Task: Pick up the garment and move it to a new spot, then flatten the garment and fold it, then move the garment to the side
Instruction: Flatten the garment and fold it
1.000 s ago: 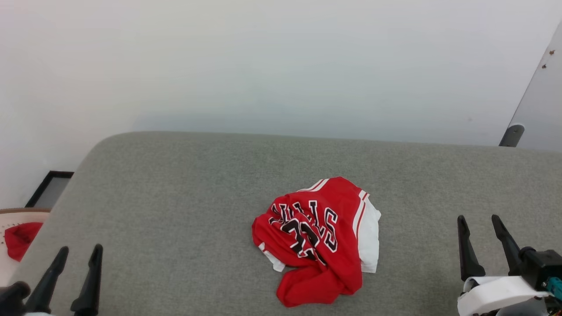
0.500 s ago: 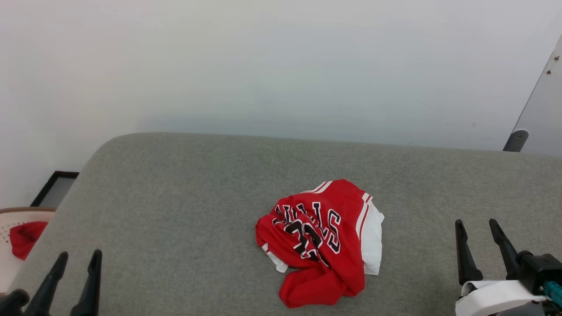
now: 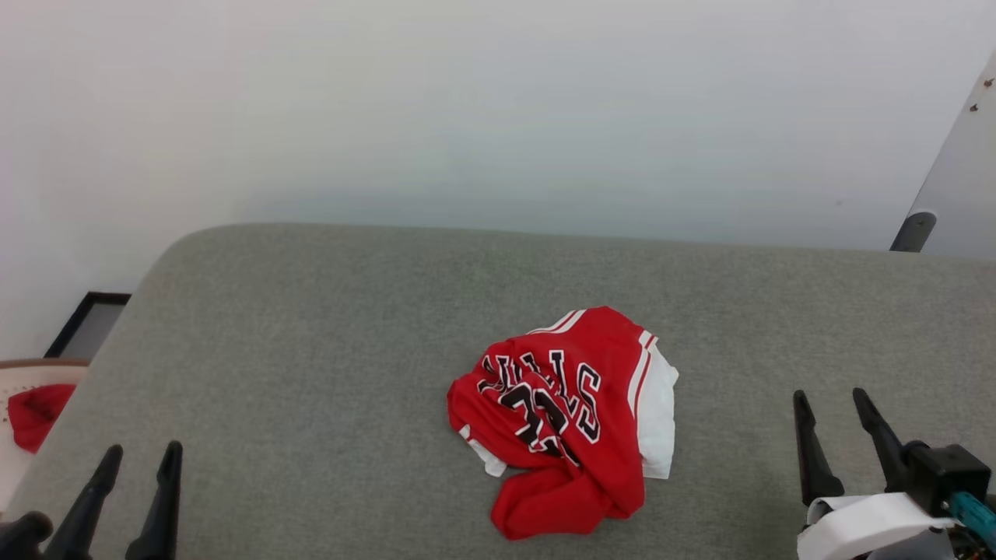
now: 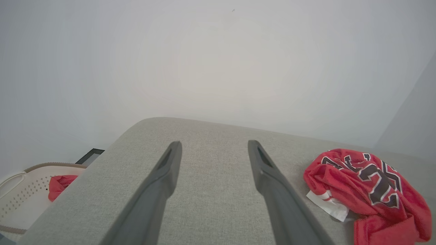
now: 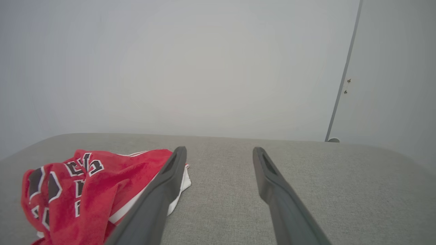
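Nothing of the task is done yet, as far as I can judge. The garment [image 3: 568, 420] lies in a crumpled heap on the grey upholstered surface [image 3: 311, 327], a little right of the middle and nearer the near edge than the far one. Its lettering is bunched, a white sleeve pokes out on the side toward the right edge, and a red fold trails toward the near edge. It is neither lifted, flattened nor folded, so the pick-up, the move to a new spot, the flattening, the fold and the final shift aside are all left.

The left end effector [image 3: 142, 451] hovers by the near left corner with its fingers apart and nothing between them. The right end effector [image 3: 829, 397] is near the right end of the near edge, also spread and empty. Both stand well apart from the garment, the right one closer. Off the left edge, a pale basket [image 3: 31, 365] holds a plain red cloth [image 3: 35, 412] — not my target.

Against the earlier frame, the whole head view has shifted slightly, so the camera has moved. The heap keeps the same shape and spot, and both end effectors stay spread — the right one looks slightly lower relative to the garment.
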